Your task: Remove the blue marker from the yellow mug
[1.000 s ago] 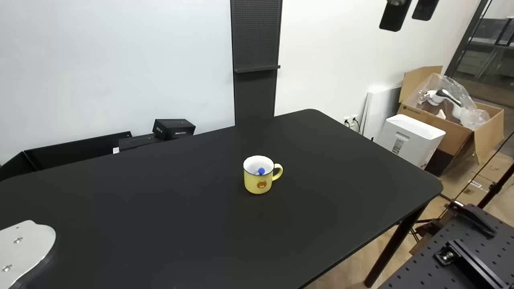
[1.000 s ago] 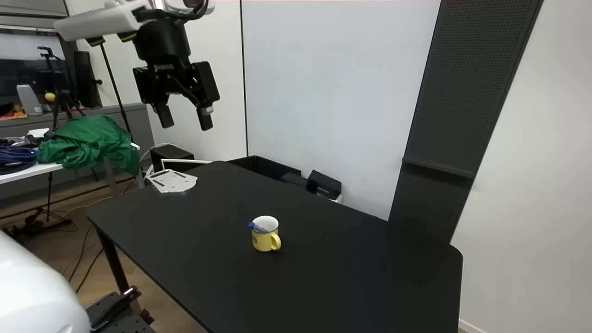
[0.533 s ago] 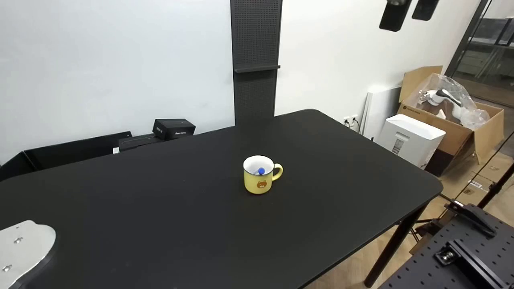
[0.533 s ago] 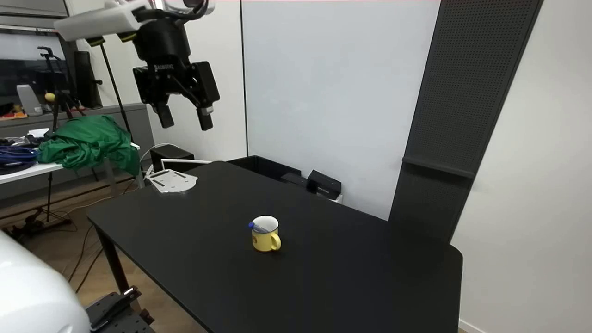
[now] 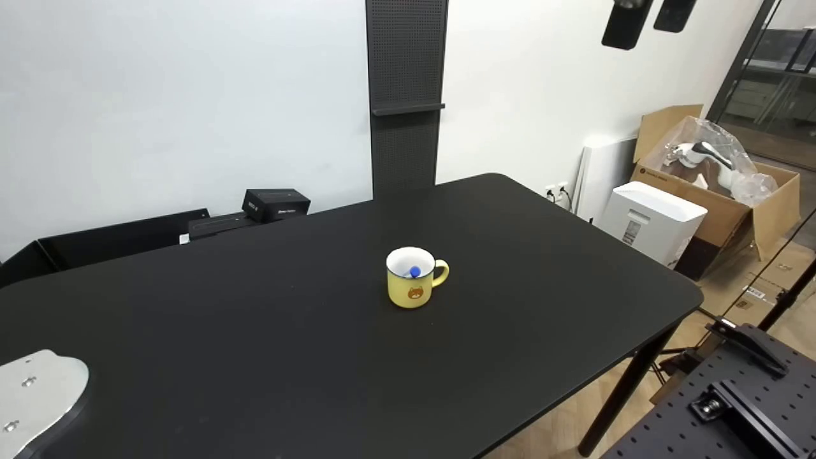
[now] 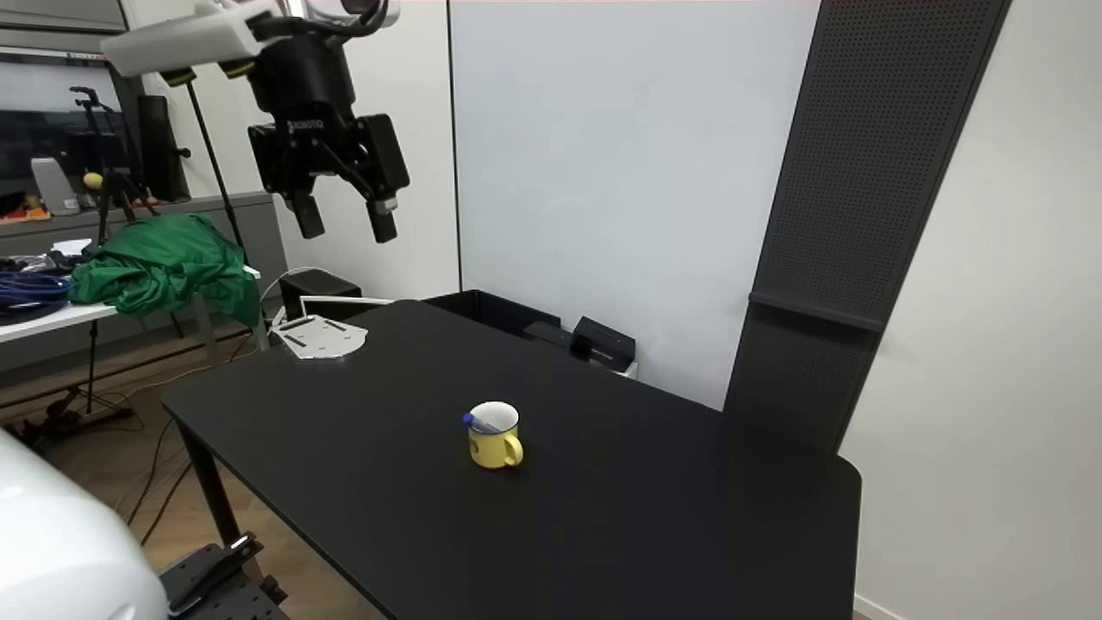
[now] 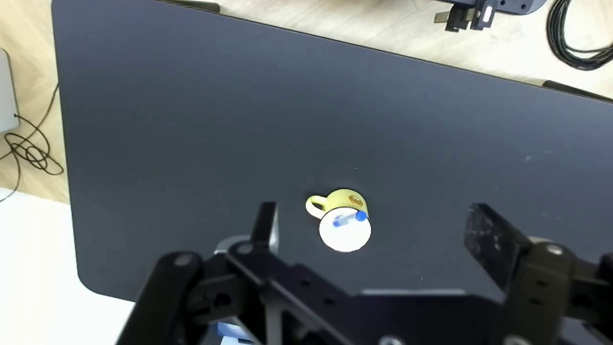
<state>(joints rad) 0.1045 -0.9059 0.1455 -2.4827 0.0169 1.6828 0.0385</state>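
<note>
Spread wide, the claw [image 6: 349, 231] has hold of nothing and hangs well above the black worktop [image 6: 620, 508]. The blue marker [image 7: 346, 219] slants inside the yellow mug [image 7: 341, 199], its blue end poking over the rim. The mug stands upright, the worktop's edges well away on every side. A metal plate [image 6: 327, 340] lies at one edge; past another stands an open cardboard box [image 5: 727, 220] holding plastic wrap [image 5: 757, 186].

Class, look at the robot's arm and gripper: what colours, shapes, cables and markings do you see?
In an exterior view, the gripper is black, with angular, blocky-tipped fingers and pale ROBOTIQ lettering. Above it, the arm shows white parts and a black cable. The wrist view shows shiny round screw heads on the gripper.
</note>
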